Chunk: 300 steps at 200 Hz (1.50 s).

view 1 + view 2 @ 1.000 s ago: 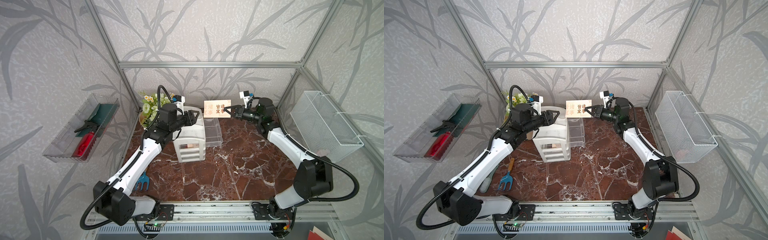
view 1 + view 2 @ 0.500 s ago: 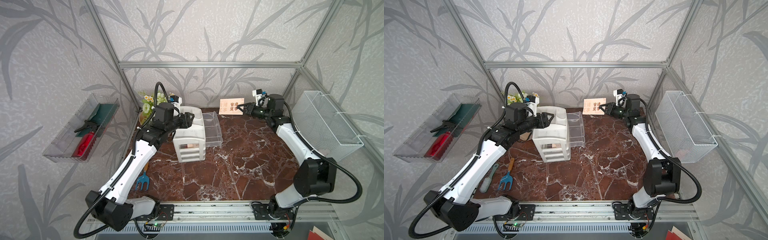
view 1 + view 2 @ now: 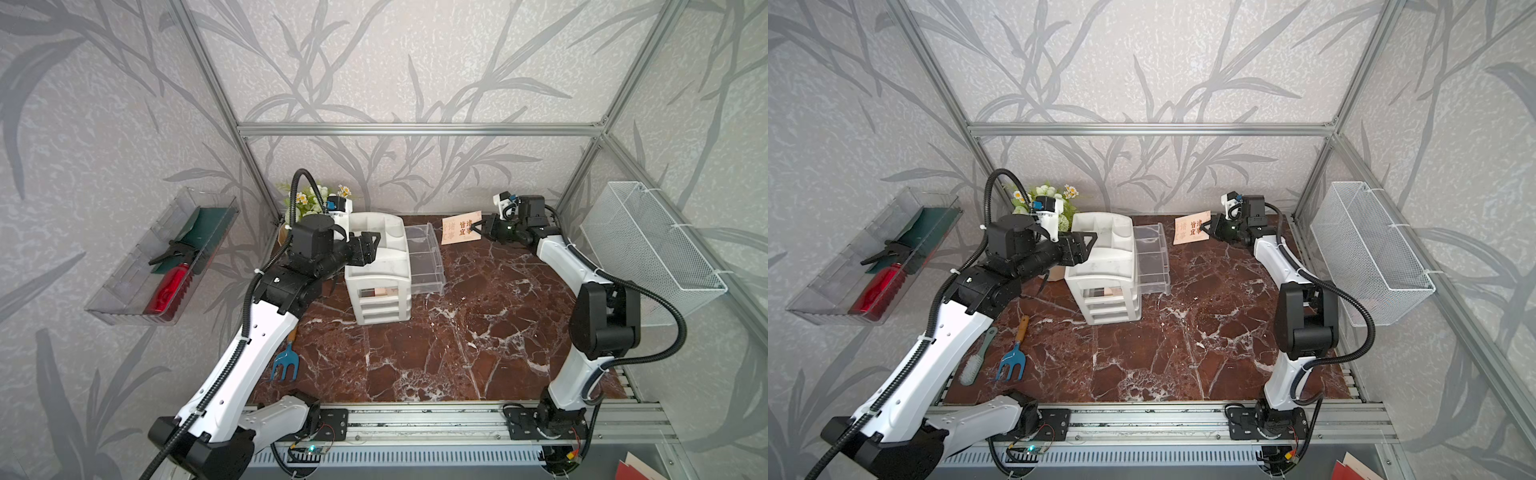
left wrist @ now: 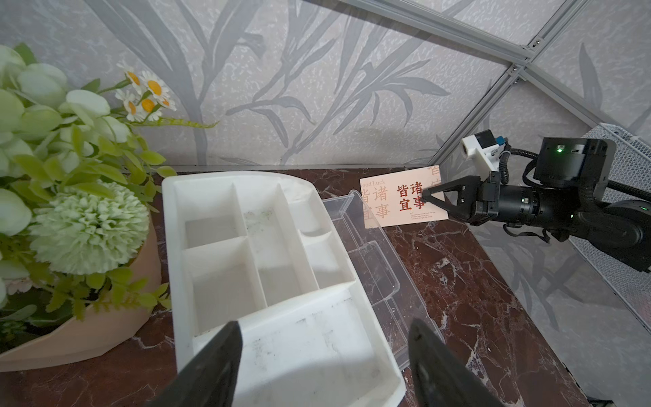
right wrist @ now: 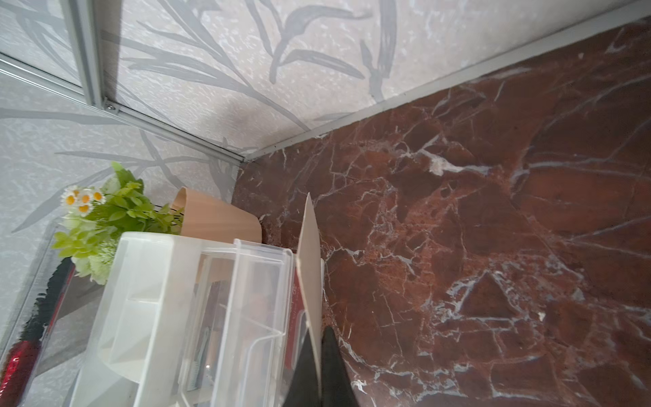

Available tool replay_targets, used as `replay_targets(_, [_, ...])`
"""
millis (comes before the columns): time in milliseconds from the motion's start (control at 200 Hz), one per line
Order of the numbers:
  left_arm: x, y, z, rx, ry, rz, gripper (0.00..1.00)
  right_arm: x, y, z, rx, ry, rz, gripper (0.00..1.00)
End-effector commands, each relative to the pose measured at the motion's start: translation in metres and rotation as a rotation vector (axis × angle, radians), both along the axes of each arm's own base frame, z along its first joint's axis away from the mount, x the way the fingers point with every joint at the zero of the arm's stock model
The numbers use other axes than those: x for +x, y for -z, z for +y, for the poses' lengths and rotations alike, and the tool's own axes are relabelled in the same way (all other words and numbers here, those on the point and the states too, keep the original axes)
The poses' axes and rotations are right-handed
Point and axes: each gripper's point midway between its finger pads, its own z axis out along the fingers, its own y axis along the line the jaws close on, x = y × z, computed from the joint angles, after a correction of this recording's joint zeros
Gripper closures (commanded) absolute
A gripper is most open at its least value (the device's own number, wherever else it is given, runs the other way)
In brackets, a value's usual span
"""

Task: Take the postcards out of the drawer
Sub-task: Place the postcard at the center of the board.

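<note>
A beige postcard (image 3: 461,227) (image 3: 1192,227) (image 4: 401,197) with dark red characters is upright above the back of the table. My right gripper (image 3: 478,227) (image 3: 1204,228) (image 4: 424,195) (image 5: 320,338) is shut on its edge. In the right wrist view the postcard (image 5: 310,260) shows edge-on. The see-through drawer (image 3: 424,257) (image 3: 1152,257) (image 4: 373,260) (image 5: 246,299) is pulled out of the white organiser (image 3: 378,266) (image 3: 1104,266) (image 4: 267,246). Something beige (image 3: 384,293) shows in an organiser slot. My left gripper (image 3: 368,249) (image 3: 1086,245) (image 4: 324,327) is open beside the organiser's top, holding nothing.
A flower pot (image 3: 307,199) (image 4: 70,211) stands behind the organiser at the back left. A blue hand fork (image 3: 286,365) and a brush (image 3: 976,361) lie at front left. A wire basket (image 3: 648,245) hangs on the right wall, a clear tray (image 3: 158,266) on the left wall.
My right gripper carried the postcard to the right, away from above the drawer, then a little lower. My left gripper drew back from the organiser's top and opened wider.
</note>
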Motion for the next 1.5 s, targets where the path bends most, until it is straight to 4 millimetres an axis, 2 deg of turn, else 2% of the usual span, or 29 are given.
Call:
replay_targets(0, [-0.004,0.006,0.009,0.042,-0.024,0.011,0.27,0.008,0.005,0.0,-0.013,-0.018,-0.002,1.0])
replay_targets(215, [-0.002,0.014,0.01,0.058,-0.033,0.042,0.28,0.018,0.037,0.007,0.012,-0.046,0.06,1.0])
replay_targets(400, [0.0,0.022,0.012,0.079,-0.045,0.067,0.29,0.028,0.055,0.012,0.031,-0.046,0.09,1.0])
replay_targets(685, [-0.002,0.032,0.012,0.103,-0.036,0.101,0.3,0.044,0.083,0.032,0.067,-0.066,0.141,0.99])
replay_targets(1235, [-0.001,0.042,0.017,0.147,-0.044,0.134,0.29,0.06,0.109,0.049,0.076,-0.089,0.202,0.94])
replay_targets(1495, [-0.004,0.043,0.021,0.172,-0.045,0.145,0.29,0.065,0.125,0.05,0.072,-0.074,0.228,0.92])
